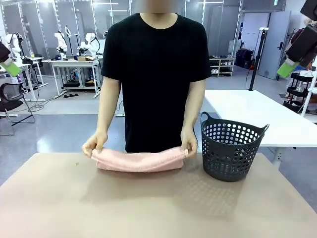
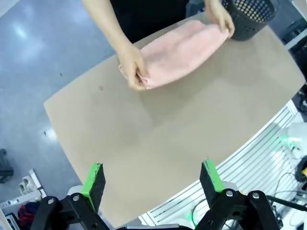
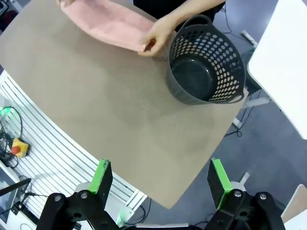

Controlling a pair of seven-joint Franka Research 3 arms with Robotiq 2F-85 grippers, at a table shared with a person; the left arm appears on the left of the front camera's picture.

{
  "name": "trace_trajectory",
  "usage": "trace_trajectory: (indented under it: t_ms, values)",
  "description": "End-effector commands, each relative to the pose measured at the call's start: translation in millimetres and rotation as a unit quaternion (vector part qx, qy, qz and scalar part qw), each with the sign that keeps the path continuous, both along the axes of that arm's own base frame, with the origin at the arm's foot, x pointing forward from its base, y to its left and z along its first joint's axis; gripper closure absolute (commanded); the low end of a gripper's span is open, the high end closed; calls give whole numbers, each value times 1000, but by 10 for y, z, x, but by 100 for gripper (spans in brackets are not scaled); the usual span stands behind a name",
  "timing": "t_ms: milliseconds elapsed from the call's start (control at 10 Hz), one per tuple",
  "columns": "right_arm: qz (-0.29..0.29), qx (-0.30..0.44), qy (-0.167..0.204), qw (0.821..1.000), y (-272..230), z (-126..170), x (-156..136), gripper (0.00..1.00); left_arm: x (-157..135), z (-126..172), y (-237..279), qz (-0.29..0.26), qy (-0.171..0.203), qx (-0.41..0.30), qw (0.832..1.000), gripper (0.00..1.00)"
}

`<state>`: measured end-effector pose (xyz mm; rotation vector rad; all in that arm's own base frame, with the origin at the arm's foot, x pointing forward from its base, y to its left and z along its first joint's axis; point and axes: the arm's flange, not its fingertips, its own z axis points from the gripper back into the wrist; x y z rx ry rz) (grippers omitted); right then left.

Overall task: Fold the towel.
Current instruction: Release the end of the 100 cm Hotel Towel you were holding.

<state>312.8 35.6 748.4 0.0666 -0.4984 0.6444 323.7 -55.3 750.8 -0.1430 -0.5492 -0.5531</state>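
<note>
- Left pincer hangs high above the near edge of the counter, jaws wide apart and empty, arm raised clear, probably to leave the person room.
- The person's hand on that side pinches one end of the towel, fingers curled under its edge.
- The towel lies as a long doubled band at the counter's far edge, right in front of the person; I judge another fold is left to do.
- The person's other hand grips the opposite end, wrist low, near the basket.
- Right pincer hovers high, jaws spread, holding nothing.
</note>
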Motion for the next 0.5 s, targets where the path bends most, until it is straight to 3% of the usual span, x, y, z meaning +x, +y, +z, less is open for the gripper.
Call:
trace_trajectory:
  t_ms: [0, 400]
  values:
    - [14, -3, -5, 1000, 114, -93, 34, 0, -40, -31, 30, 4, -2, -1, 1000, 0]
    - [0, 0, 0, 1000, 0, 0, 0, 0, -40, -31, 30, 4, -2, -1, 1000, 0]
